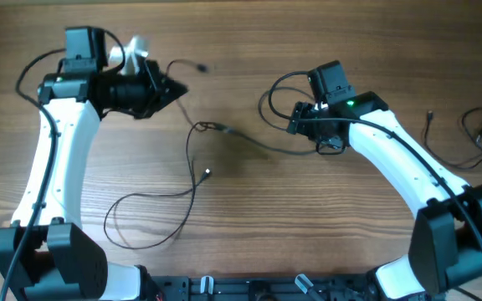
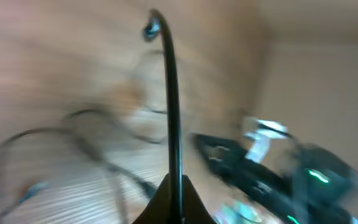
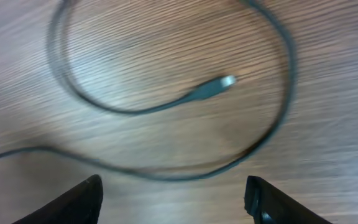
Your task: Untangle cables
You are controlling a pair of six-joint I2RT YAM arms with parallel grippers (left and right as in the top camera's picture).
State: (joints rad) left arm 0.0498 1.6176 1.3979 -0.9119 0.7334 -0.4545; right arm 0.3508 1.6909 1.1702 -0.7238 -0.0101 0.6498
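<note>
Well, my left jaws are pinched shut on a thin cable (image 2: 173,112). It rises straight out from between them and curls over at its plug tip (image 2: 151,29) a short way beyond. The left wrist view is badly smeared, so past that strand I make out only faint dark loops on the bench (image 1: 308,217) and the blurred shape of my right gripper.

From overhead, a small knot (image 1: 212,127) of cable lies between my two sets of jaws, nearer the left ones and clear of both. Below it a long loop (image 1: 120,221) sprawls flat toward my left arm's base, and a silvery tip (image 1: 207,173) rests between knot and loop.

My right jaws stand wide apart and grip nothing; both fingertips (image 3: 82,199) show at the bottom of the wrist view. Just ahead of them a looped cable (image 3: 281,93) lies on the wood, curling round its own plug (image 3: 225,81), which rests flat inside the ring. Well to the right of my right jaws lies a separate cable (image 1: 479,138).
</note>
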